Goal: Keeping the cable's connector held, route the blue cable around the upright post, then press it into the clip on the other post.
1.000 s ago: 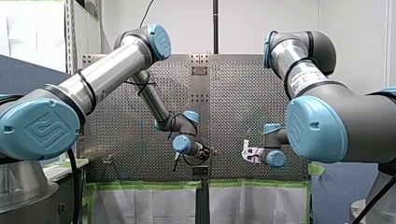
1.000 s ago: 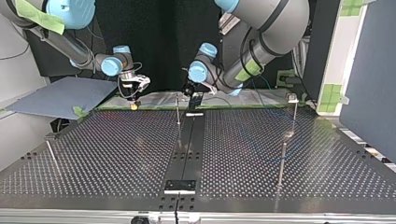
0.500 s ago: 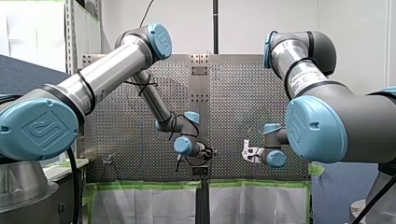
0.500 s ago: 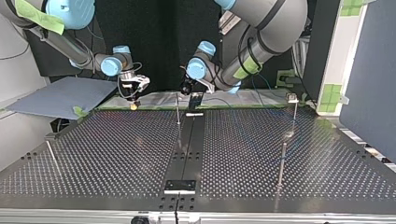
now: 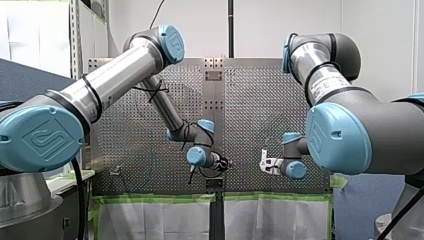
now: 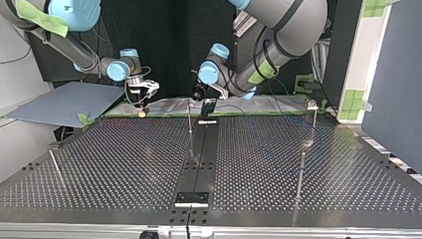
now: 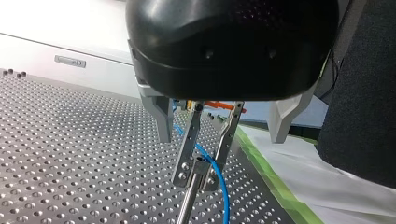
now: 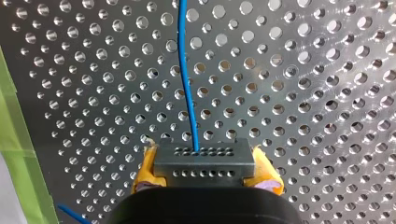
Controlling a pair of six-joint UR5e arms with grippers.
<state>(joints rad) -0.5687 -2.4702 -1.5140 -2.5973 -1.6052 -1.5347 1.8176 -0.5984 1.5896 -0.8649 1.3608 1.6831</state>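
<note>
Right wrist view: right gripper [image 8: 205, 170] clamps connector [image 8: 204, 156]; blue cable [image 8: 187, 84] thin, likely limp. Left gripper [image 7: 196, 179] wide open astride cable, post [image 7: 187, 205]; hold best near post.

The front view was lit brightly and evenly, with a pale wall [image 5: 200, 25] behind and long white highlights laid along the metal tube of my left arm [image 5: 117, 75]. In the top view the background was left almost black. The dark bench [image 6: 124, 159] was seen glossy there, with a post [image 6: 300, 172] mirrored faintly in it. In the left wrist view glare was thrown off the perforated metal, while the black housing [image 7: 229, 42] near the lens was kept in shadow and out of focus. In the right wrist view the hole rims were seen glinting.
</note>
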